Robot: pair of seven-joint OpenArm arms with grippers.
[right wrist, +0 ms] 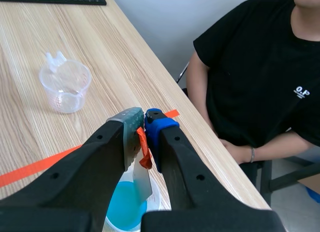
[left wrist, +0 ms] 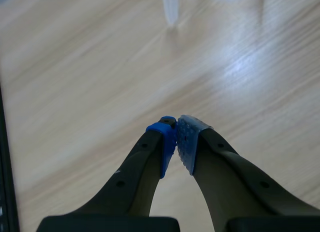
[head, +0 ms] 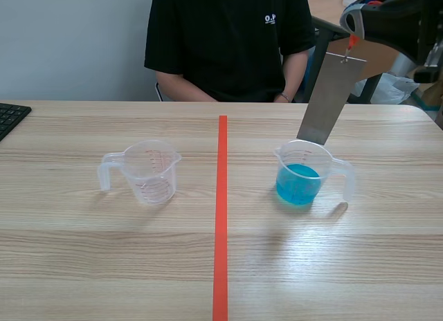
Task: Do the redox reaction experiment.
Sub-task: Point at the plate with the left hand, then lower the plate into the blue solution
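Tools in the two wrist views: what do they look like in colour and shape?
Both the left tool and the right tool have two thick black fingers with small round holes. Each carries one solid blue pad and one pale dotted pad, which is grey-green on the right tool.

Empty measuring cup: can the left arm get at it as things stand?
Probably yes: the empty measuring cup stands ahead of the left gripper, with only bare table between. The gripper is shut on nothing, so it must open first.
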